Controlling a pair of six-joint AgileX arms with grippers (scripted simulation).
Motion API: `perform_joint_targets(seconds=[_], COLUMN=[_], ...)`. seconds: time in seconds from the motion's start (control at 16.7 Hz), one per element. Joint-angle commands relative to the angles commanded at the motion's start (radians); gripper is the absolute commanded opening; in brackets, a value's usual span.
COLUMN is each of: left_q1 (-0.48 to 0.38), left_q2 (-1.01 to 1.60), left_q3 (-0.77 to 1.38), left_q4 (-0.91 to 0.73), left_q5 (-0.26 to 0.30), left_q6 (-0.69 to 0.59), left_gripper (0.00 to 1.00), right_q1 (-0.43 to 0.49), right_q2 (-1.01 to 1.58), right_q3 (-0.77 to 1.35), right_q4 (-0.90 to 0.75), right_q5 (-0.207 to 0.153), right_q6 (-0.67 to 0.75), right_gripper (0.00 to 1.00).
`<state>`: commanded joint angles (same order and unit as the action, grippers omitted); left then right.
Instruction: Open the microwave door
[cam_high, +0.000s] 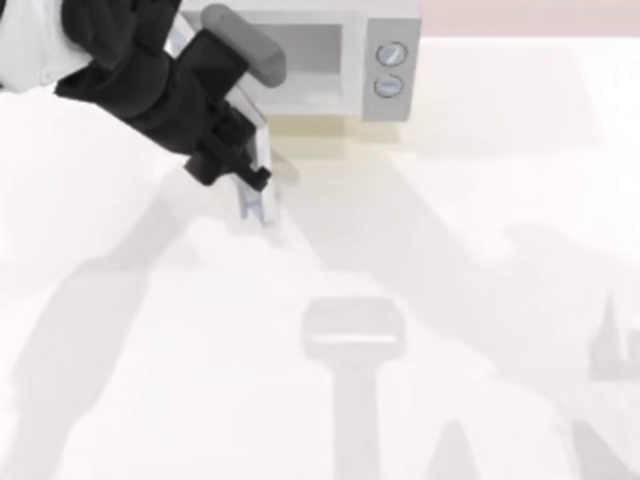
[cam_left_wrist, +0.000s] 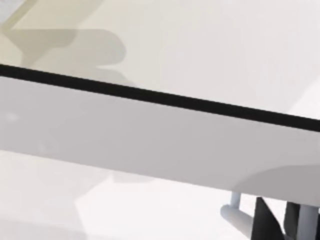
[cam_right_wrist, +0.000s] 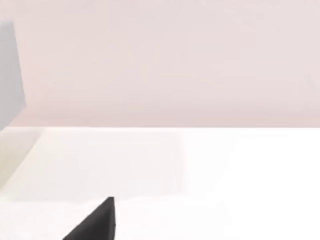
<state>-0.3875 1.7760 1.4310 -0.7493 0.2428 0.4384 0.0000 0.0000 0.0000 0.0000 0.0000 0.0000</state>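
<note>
Door (cam_high: 262, 150) of microwave (cam_high: 385, 40) swung open, edge-on at left gripper (cam_high: 245, 175); grip state: cannot tell. Right arm not in top view.

No readable txt or labels

Left arm (cam_high: 140, 80): AgileX six-joint unit. Upper section white, smooth shell; forearm and wrist housing matte black, blocky, with stepped edges. One rounded mid-grey cylindrical module mounted across the wrist. Left pincer (cam_high: 255, 200): black mount, two slim pale blue-white fingers (cam_high: 262, 160) with thin flat profiles. No cables, screws or markings discernible.

Right arm: only a black wedge-shaped finger tip (cam_right_wrist: 97, 222) shows, in the right wrist view.
</note>
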Motion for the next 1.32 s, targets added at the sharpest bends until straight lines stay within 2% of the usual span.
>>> perform_joint_targets(seconds=[0.54,1.08,1.32], left_q1=[-0.002,0.076,0.079], left_q2=[0.003,-0.016,-0.017], left_q3=[-0.003,-0.013,-0.014], left_q4=[-0.001,-0.059,-0.062], left_q5=[0.005,0.090,0.094], left_q6=[0.001,0.194,0.203], left_gripper=[0.00,0.00,0.00], right_q1=[0.000,0.000,0.000], right_q2=[0.000,0.000,0.000], right_q3=[0.000,0.000,0.000], right_q4=[0.000,0.000,0.000], right_q5=[0.000,0.000,0.000], right_q6=[0.000,0.000,0.000], right_gripper=[1.00,1.00,1.00])
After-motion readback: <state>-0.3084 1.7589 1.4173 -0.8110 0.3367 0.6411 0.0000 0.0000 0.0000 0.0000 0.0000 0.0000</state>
